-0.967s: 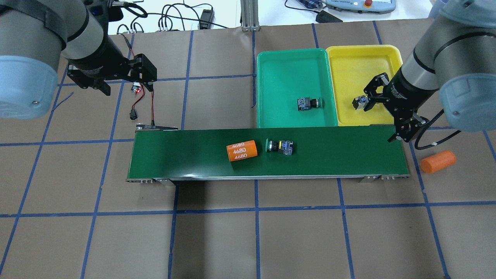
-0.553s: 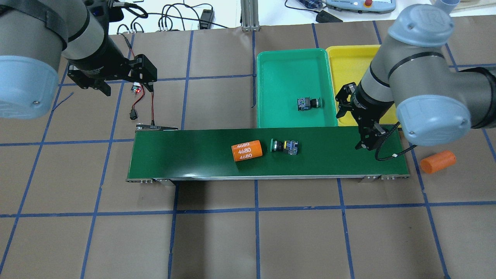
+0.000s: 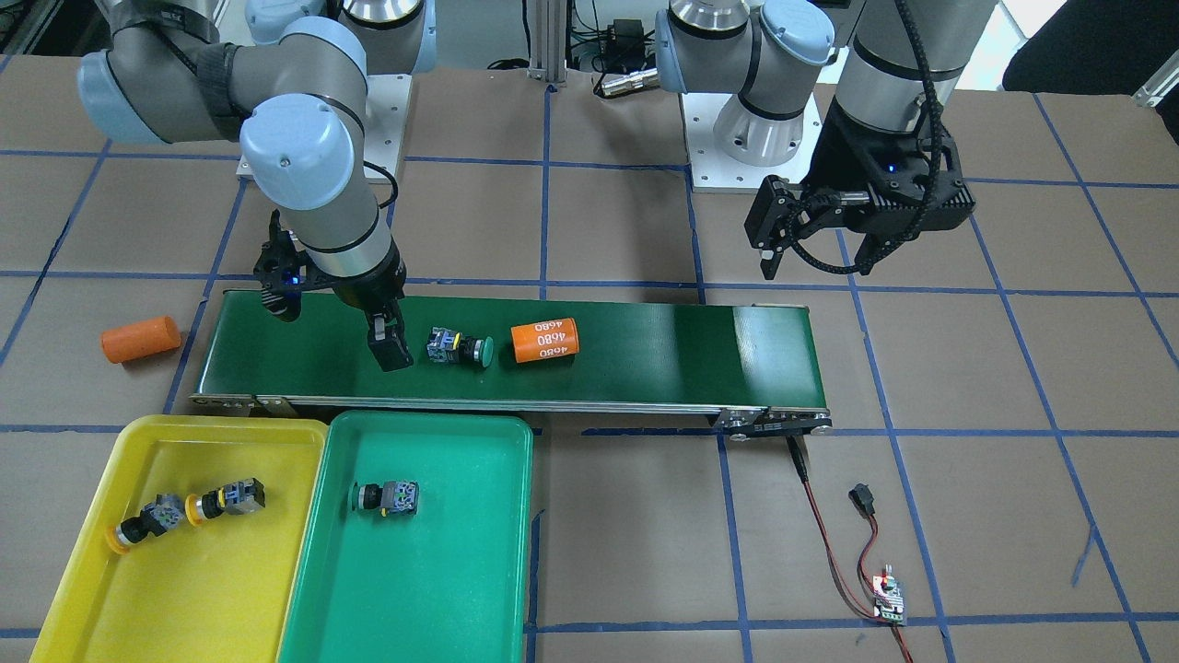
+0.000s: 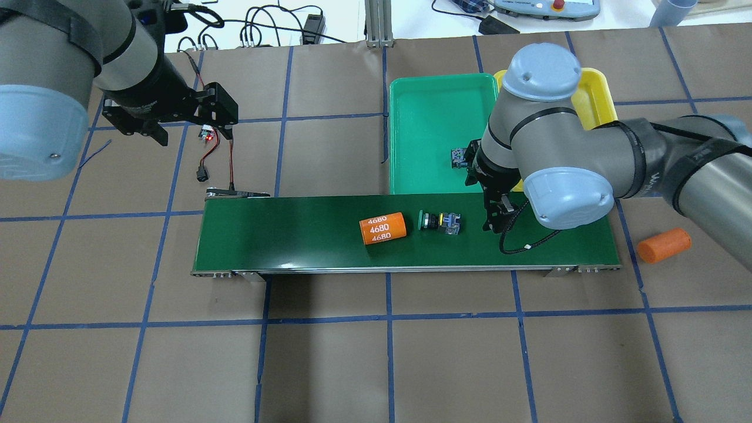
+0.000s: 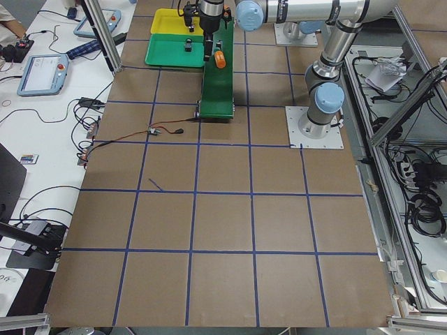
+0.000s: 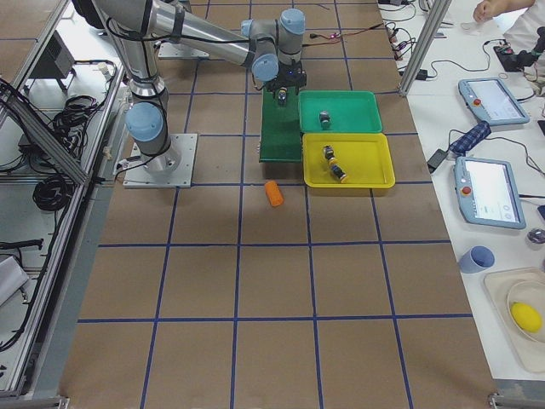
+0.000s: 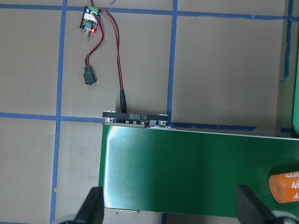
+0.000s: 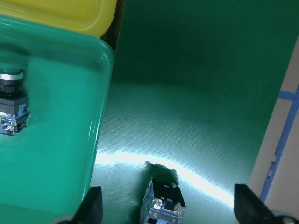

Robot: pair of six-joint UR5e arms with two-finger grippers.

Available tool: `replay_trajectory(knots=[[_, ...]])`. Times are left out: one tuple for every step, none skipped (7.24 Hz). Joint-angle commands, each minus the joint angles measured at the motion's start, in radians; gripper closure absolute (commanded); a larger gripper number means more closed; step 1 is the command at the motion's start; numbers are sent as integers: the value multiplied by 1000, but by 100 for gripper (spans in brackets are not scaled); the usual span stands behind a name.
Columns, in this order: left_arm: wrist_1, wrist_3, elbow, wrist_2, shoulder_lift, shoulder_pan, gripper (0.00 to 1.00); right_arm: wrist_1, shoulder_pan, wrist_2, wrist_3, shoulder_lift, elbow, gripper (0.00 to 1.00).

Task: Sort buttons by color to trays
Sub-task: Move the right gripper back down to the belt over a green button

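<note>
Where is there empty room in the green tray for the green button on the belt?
The green plastic tray is mostly bare: everything from its one green-capped push button out to the end far from the dark-green conveyor belt, plus the side away from the yellow plastic tray. Only the belt end, around that button, is crowded.

— Where is the belt [image 4: 282,235]?
— It lies across the counter [image 4: 411,364], in front of the robot.
— What is on it?
— A button [image 4: 439,221] and a cylinder [image 4: 383,228], just beside each other near the belt's middle. The button is nearer to the belt's end on the robot's right.
— And the trays?
— Side by side along the belt's far edge, at its right half. The inner tray [image 4: 435,111] holds one button [image 3: 387,497]. The outer tray [image 3: 184,589] holds two buttons [image 3: 228,498], close together.
— Something more?
— A second cylinder [image 4: 664,244] lies past the belt's right end, and a small board with wires [image 3: 886,597] past its left end.
</note>
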Motion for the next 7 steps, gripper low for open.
replay_trajectory(knots=[[0, 0, 0, 0, 0, 0, 0, -5, 8, -3, 8, 37, 2, 0], [0, 0, 0, 0, -2, 0, 0, -5, 6, 6, 11, 52, 5, 0], [2, 0, 0, 0, -2, 0, 0, -4, 8, 9, 12, 61, 6, 0], [2, 0, 0, 0, -4, 0, 0, -5, 6, 9, 12, 72, 6, 0], [0, 0, 0, 0, -2, 0, 0, -5, 8, 9, 12, 81, 15, 0], [0, 0, 0, 0, -2, 0, 0, -7, 6, 9, 12, 83, 31, 0], [0, 0, 0, 0, -2, 0, 0, -7, 8, 9, 11, 84, 34, 0]])
